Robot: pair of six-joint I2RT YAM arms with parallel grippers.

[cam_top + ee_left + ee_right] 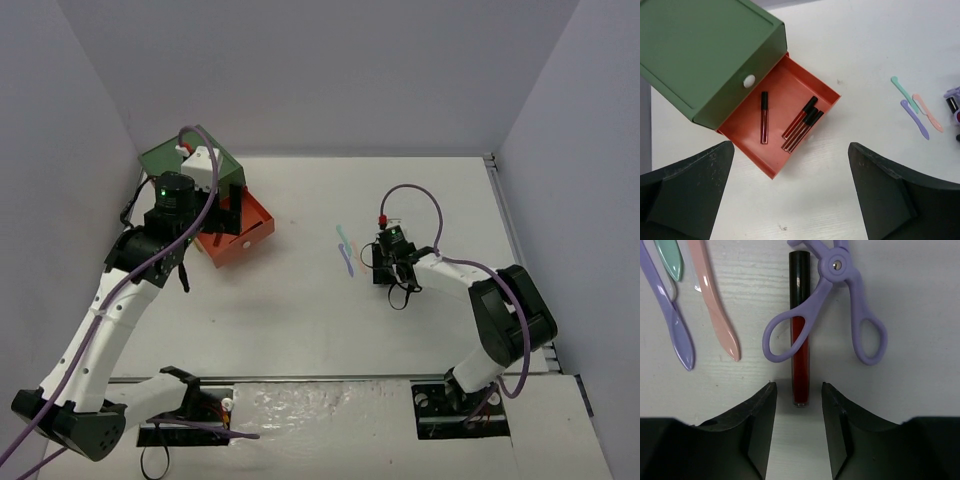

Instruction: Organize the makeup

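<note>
A dark-red stick with a black cap (pixel 800 340) lies on the white table, and the left loop of a purple scissor-shaped tool (pixel 835 305) rests across it. My right gripper (pixel 798 405) is open, low over the table. Its fingertips flank the stick's lower end with a gap on each side. A purple (pixel 670 325), a pink (pixel 715 310) and a teal thin tool (pixel 670 260) lie to its left. Several more dark-red sticks (pixel 800 125) lie in the open orange drawer (pixel 750 145). My left gripper (pixel 790 195) hangs wide open and empty just in front of that drawer.
The orange drawer (pixel 255 228) sticks out of a green-topped box (pixel 705 55) at the table's back left. The thin tools (pixel 346 252) lie mid-table between the arms. The right arm (pixel 385 262) is bent low on the right side. Grey walls close in the table.
</note>
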